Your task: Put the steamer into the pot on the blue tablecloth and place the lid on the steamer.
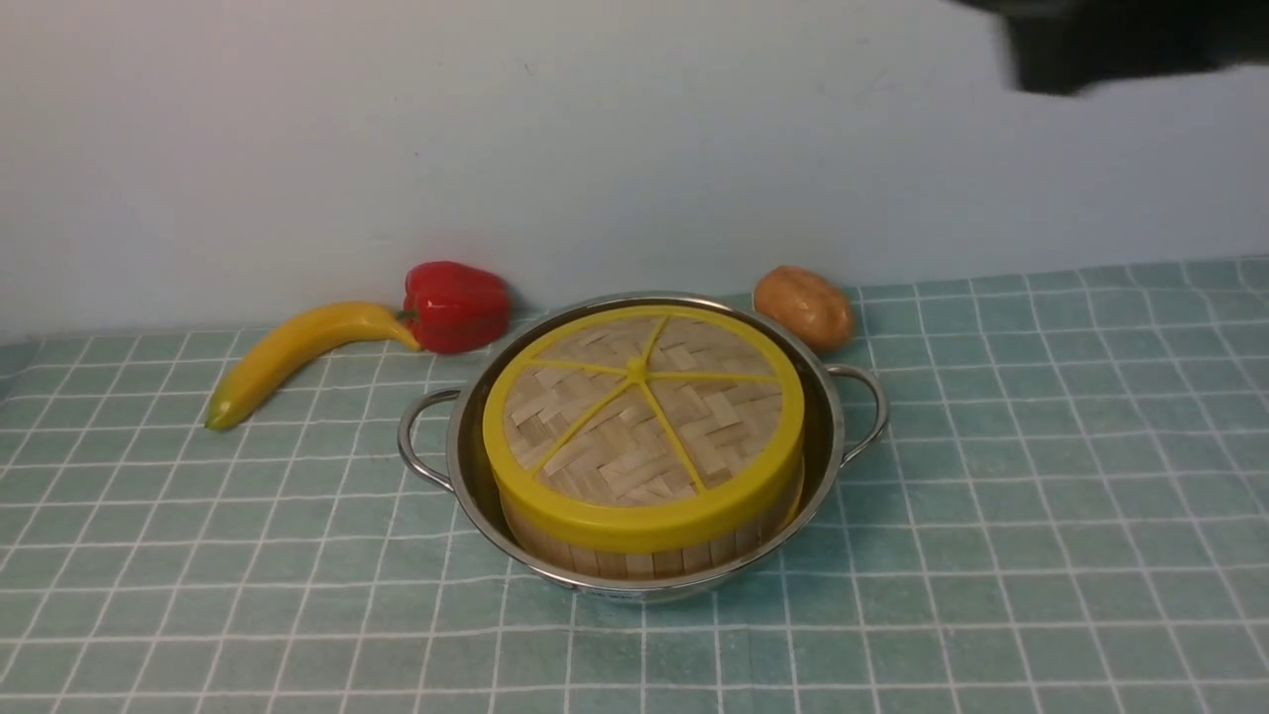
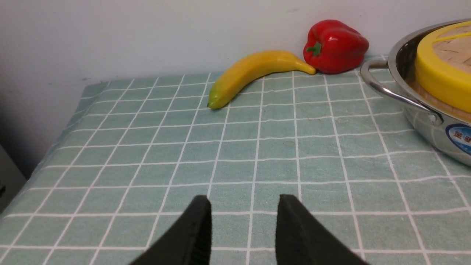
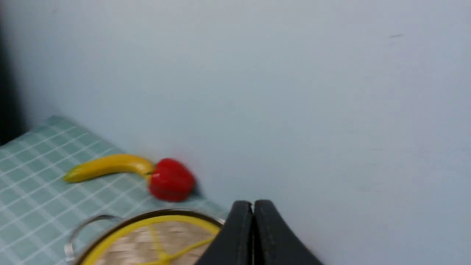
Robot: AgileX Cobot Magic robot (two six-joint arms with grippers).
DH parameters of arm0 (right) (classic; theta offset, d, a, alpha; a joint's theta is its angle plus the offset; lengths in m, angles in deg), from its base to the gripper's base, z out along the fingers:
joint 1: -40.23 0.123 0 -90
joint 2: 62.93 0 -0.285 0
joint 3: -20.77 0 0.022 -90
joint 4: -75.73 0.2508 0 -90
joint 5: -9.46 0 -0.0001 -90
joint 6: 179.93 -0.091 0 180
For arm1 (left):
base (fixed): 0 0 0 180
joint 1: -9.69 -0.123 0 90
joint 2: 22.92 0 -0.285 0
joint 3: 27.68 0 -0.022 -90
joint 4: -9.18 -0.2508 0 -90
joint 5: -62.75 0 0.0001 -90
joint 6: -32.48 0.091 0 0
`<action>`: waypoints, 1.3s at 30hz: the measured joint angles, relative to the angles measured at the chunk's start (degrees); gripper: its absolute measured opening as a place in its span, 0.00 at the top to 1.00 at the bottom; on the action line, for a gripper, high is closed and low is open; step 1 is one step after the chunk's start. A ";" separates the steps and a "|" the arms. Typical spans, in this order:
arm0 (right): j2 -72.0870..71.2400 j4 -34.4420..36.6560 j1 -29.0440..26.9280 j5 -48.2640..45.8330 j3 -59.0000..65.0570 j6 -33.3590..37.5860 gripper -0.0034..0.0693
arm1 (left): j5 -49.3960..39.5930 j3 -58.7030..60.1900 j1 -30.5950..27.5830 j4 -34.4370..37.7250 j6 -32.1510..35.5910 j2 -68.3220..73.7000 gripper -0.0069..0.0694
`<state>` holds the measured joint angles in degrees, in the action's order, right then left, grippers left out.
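Note:
The shiny steel pot (image 1: 828,436) stands on the blue tablecloth (image 1: 1041,496), mid-table. Inside it sits the bamboo steamer (image 1: 634,560); only its slatted side wall shows. The woven lid (image 1: 642,407) with yellow rim and spokes lies flat on top of it. In the left wrist view my left gripper (image 2: 243,206) is open over bare cloth, holding nothing, with the pot (image 2: 434,136) off to one side. My right gripper (image 3: 253,206) is shut and empty, raised high to the right of the pot. A dark blur of the right arm (image 1: 1110,45) crosses the front view's top right corner.
A yellow banana (image 1: 297,347) and a red bell pepper (image 1: 456,305) lie by the back wall, left of the pot. A brown potato (image 1: 803,305) sits behind the pot's right side. The cloth's left edge (image 2: 55,140) drops off near the left gripper.

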<state>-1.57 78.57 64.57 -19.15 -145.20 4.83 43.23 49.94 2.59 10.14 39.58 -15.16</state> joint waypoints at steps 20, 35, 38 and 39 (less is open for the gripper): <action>-47.43 -6.02 -18.45 16.12 55.63 -17.60 0.81 | 0.00 0.00 0.00 0.00 0.00 0.00 0.59; -53.27 -9.17 -19.95 10.16 63.71 -18.37 0.74 | 0.00 0.00 0.00 0.00 0.00 0.00 0.59; -53.27 -9.17 -19.95 9.66 63.71 -19.82 0.73 | 0.00 0.00 0.00 0.00 0.00 0.00 0.59; -53.27 -9.17 -19.95 9.56 63.71 -20.08 0.73 | 0.00 0.00 0.00 0.00 0.00 0.00 0.59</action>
<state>-54.84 69.40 44.63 -9.59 -81.49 -15.25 43.23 49.94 2.59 10.14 39.58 -15.16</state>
